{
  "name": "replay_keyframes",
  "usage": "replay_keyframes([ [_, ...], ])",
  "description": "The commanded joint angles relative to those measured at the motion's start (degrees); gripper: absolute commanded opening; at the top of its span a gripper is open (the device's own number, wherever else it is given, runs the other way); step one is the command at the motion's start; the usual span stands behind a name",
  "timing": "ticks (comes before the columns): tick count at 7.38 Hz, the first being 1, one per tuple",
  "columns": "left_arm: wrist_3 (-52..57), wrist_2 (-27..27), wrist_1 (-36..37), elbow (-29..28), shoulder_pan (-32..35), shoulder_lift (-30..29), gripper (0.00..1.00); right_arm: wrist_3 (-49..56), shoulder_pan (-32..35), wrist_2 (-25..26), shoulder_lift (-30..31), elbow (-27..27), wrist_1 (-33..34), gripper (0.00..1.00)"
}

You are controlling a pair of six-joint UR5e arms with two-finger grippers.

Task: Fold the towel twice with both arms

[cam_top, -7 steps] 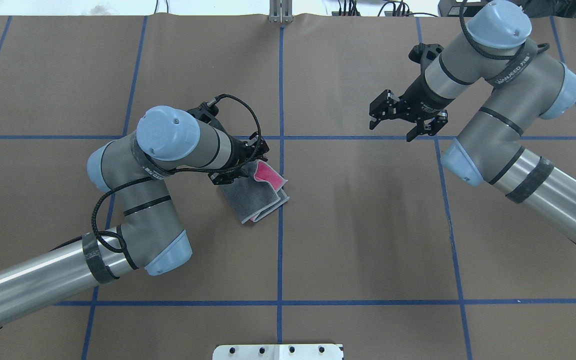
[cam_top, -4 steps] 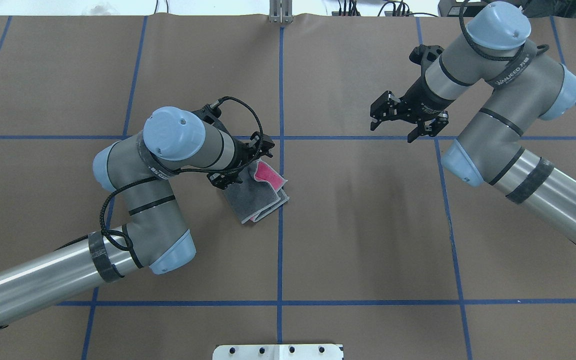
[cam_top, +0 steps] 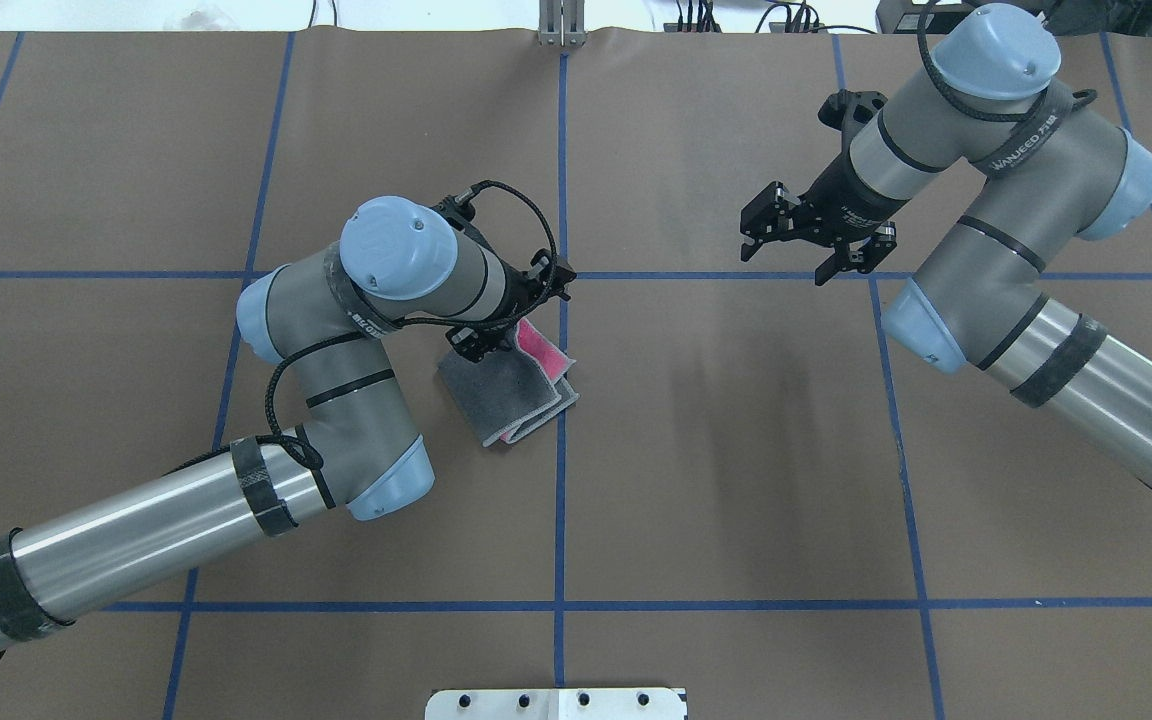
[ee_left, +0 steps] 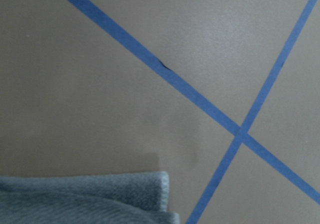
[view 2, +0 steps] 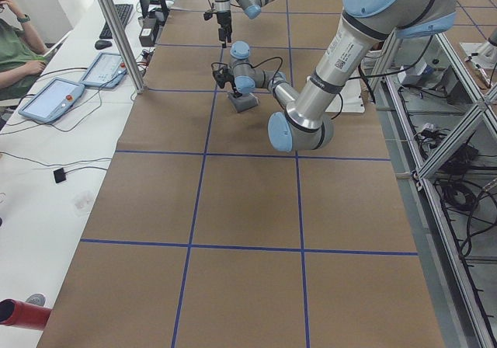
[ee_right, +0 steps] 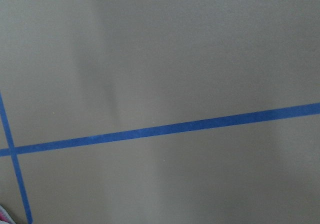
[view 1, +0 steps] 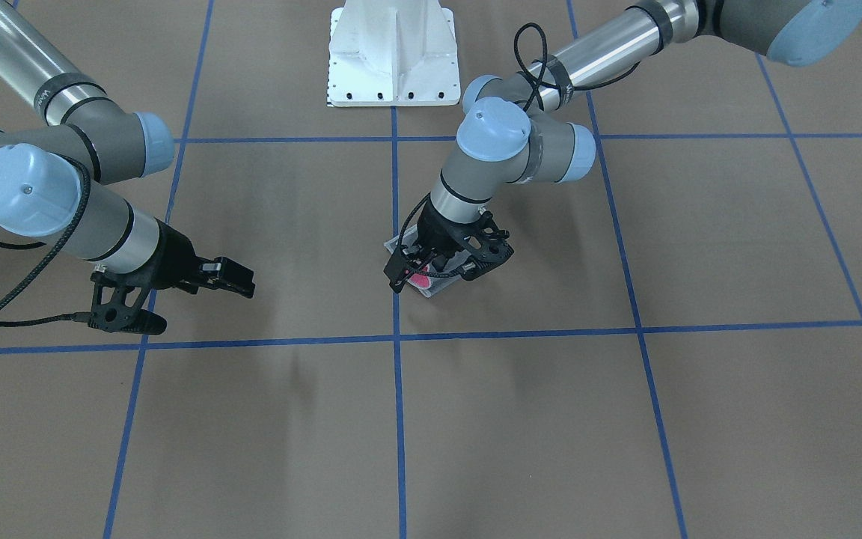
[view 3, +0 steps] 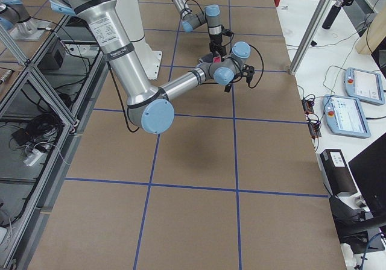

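The towel (cam_top: pixel 509 386) lies folded on the table near the centre line, dark grey face up, with a pink patch (cam_top: pixel 539 346) showing at its far end. It also shows in the front view (view 1: pixel 425 283) and as a grey edge in the left wrist view (ee_left: pixel 85 196). My left gripper (cam_top: pixel 513 312) hovers low over the towel's far end with its jaws spread wide, holding nothing; it also shows in the front view (view 1: pixel 437 272). My right gripper (cam_top: pixel 786 255) is open and empty, raised well to the right of the towel.
Brown paper covers the table (cam_top: pixel 736 450), marked with a grid of blue tape lines (cam_top: pixel 561 500). The white robot base (view 1: pixel 390 52) stands at the near edge. Operator desks with tablets (view 2: pixel 54 99) lie beyond the far edge.
My left arm has swung to the right and away from the robot, carrying its open gripper further over the towel's far end. The towel and the right arm have not moved.
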State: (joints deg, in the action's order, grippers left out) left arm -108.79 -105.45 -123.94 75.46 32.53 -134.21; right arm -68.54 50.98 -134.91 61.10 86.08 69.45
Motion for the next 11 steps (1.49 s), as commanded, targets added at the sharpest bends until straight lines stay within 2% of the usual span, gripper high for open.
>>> replay_keyframes([
  [1, 0.9, 0.0, -1.4, -2.4, 1.2, -0.3, 1.0, 0.0, 0.0, 0.0, 0.0, 0.0, 0.1, 1.0],
  [7, 1.6, -0.1, -2.5, -4.1, 2.4, -0.6, 1.0, 0.1, 0.2, 0.1, -0.1, -0.4, 0.1, 1.0],
  [8, 3.6, -2.3, -2.4, -4.1, 5.0, -1.4, 1.0, 0.1, 0.7, 0.1, -0.5, -0.4, 0.1, 1.0],
  [11, 12.5, -15.4, -1.0, -3.2, 17.3, -0.7, 1.0, 5.6, 4.6, -0.1, -0.5, -0.3, 0.7, 1.0],
])
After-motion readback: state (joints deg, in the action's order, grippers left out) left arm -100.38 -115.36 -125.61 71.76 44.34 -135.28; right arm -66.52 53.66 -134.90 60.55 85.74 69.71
